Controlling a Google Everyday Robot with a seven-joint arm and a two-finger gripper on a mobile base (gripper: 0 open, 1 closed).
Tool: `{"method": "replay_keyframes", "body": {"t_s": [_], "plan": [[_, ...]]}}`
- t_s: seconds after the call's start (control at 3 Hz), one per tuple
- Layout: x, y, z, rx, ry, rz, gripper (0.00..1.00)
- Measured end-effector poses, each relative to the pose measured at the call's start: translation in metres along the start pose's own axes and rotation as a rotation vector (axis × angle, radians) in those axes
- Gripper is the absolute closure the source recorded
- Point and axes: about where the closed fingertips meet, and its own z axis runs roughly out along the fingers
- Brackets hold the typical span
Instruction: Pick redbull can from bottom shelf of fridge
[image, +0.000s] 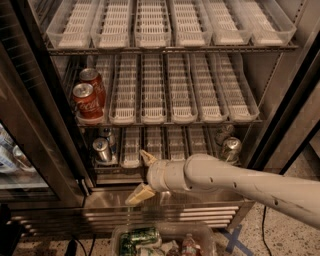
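Note:
The fridge (278, 118) stands open before me. Two slim silver redbull cans stand in the far-left lane of the bottom shelf (131, 151): the front can (102, 150) shows its shiny top, and the second one (108, 135) is right behind it. My gripper (143, 176) is open. It hangs in front of the bottom shelf's middle-left lanes, over the steel sill (165, 200). It is to the right of the redbull cans and a little lower, not touching them. One fingertip (146, 157) points up at the shelf, the other (138, 195) points down-left.
Two red Coca-Cola cans (84, 101) stand on the left of the middle shelf. Two fatter silver-grey cans (231, 148) are on the right of the bottom shelf. The open glass door (22, 150) is on the left. A clear bin of green cans (145, 239) sits on the floor below.

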Motion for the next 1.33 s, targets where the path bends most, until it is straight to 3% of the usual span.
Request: {"method": "replay_keyframes", "body": {"t_s": [0.67,1.0,1.33], "plan": [[0.001,0.003,0.004,0.024,0.027,0.003,0.00],[0.009,0.023,0.019,0.081,0.006,0.014,0.00],[0.004,0.021,0.037,0.206,-0.078,0.005,0.00]]}}
